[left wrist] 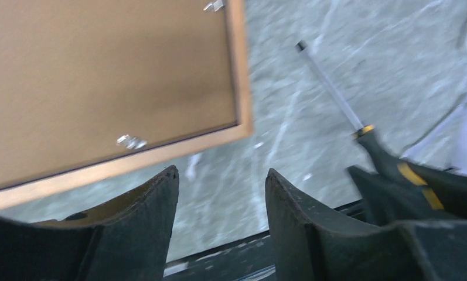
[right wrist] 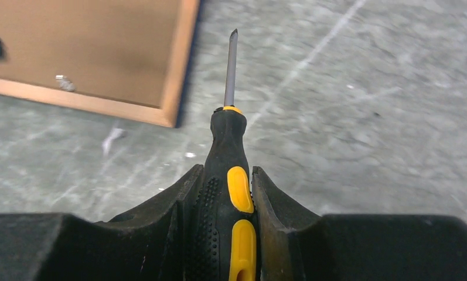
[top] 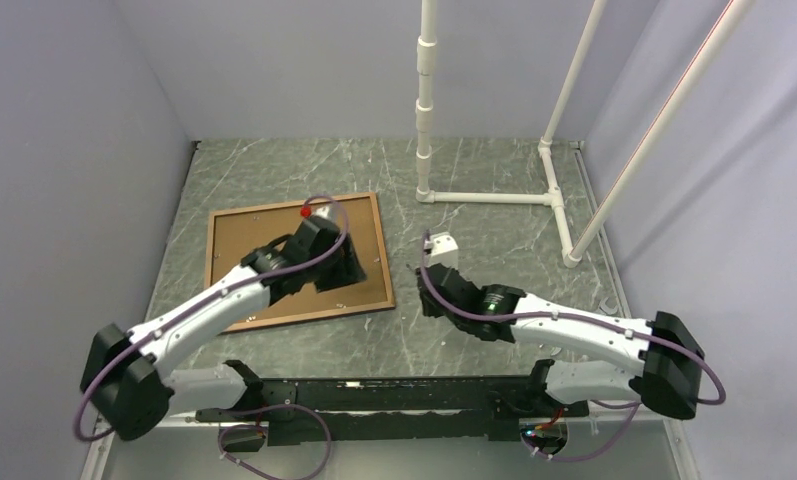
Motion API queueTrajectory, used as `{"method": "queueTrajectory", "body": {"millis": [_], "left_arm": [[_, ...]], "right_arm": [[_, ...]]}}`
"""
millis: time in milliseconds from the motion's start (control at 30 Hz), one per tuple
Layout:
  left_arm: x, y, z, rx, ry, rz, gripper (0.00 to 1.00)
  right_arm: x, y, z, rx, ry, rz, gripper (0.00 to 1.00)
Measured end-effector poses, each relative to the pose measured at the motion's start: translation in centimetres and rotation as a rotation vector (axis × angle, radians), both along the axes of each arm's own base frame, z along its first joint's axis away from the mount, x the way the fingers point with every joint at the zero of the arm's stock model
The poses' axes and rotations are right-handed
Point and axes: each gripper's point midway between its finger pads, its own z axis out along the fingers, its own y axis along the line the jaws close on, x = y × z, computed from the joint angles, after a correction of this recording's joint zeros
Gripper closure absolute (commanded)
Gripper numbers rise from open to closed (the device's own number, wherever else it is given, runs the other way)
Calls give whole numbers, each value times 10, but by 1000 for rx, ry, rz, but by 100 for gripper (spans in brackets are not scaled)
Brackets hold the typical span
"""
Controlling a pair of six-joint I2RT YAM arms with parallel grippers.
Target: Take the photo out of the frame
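Observation:
The frame (top: 359, 303) lies face down left of centre, its rim looking light brown from behind. The photo's brown hardboard back (top: 244, 240) fills it, held by small metal tabs (left wrist: 131, 141). The printed side is hidden. My left gripper (top: 348, 268) is open and empty over the frame's near right part; in the left wrist view bare table just off the frame's corner (left wrist: 242, 126) shows between its fingers. My right gripper (top: 430, 272) is shut on a black and yellow screwdriver (right wrist: 231, 146), whose blade points towards the frame's corner (right wrist: 175, 111) without touching it.
A white pipe stand (top: 426, 100) rises at the back, with pipes running along the table to the right (top: 554, 185). Grey walls close in both sides. A black rail (top: 394, 395) runs along the near edge. A small red thing (top: 305, 211) sits on top of my left gripper.

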Motion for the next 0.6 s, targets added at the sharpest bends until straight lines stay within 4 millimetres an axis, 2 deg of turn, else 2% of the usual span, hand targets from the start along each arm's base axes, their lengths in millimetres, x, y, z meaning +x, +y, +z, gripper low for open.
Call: {"method": "queueTrajectory", "body": {"millis": [33,167,267,467,600], "left_arm": [[-8,9,-7,11,-2,-9,43],[-39,42,-46,74,30,-29,44],[-52,55,-64,95,46,-43,55],[-51,56,-75,115,51,-71,74],[-48,50,-82,111,65,-93,77]], "right_arm": [[-2,13,4,5,-12,23,100],[-2,42,8,21,-32,54,100],[3,55,4,17,-41,55,100],[7,66,-16,-35,-38,69,100],[10,72,-21,-52,-46,72,100]]}}
